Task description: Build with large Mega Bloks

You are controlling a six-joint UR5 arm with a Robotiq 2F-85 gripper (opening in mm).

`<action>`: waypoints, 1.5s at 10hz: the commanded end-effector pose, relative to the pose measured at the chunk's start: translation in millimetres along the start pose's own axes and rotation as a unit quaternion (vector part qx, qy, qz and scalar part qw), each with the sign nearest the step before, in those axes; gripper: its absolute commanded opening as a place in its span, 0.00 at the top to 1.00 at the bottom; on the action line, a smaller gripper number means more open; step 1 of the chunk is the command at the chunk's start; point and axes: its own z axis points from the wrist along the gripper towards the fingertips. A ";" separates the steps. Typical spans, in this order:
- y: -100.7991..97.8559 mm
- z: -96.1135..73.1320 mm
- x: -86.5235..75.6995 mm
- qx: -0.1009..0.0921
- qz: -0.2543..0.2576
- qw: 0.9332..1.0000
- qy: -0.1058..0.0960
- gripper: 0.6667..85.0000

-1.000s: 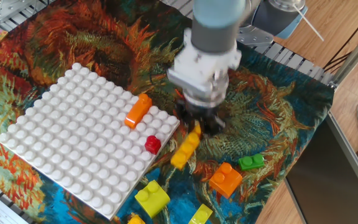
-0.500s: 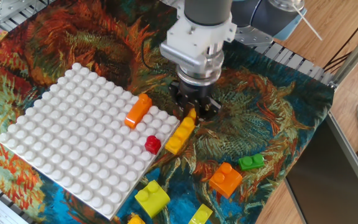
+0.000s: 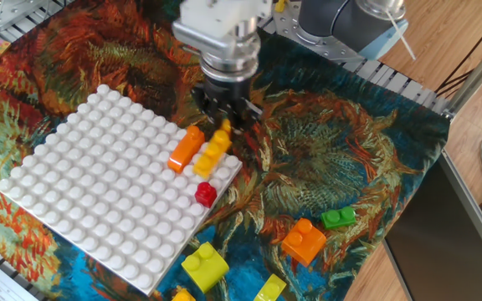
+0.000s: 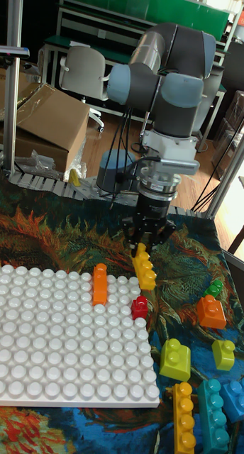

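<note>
Yellow plastic fills the narrow gap between the fingers [image 3: 224, 124]: they pinch the top end of a long yellow bar [image 3: 212, 148], which hangs tilted over the right edge of the white baseplate [image 3: 82, 192], just right of the orange bar [image 3: 186, 148] seated there. To place it well, the bar should probably be levelled, lined up with the stud rows beside the orange one, then pressed straight down. A red cube [image 3: 205, 194] sits lower on that edge; loose bricks lie at lower right on the tabletop.
</note>
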 end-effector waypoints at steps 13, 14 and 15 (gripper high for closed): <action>-152.4 27.0 -2.3 -0.024 -0.004 0.999 0.024 0.99; -151.8 24.6 0.2 -0.029 -0.005 0.999 0.023 0.99; -150.2 23.0 3.4 -0.030 0.006 0.999 0.029 0.99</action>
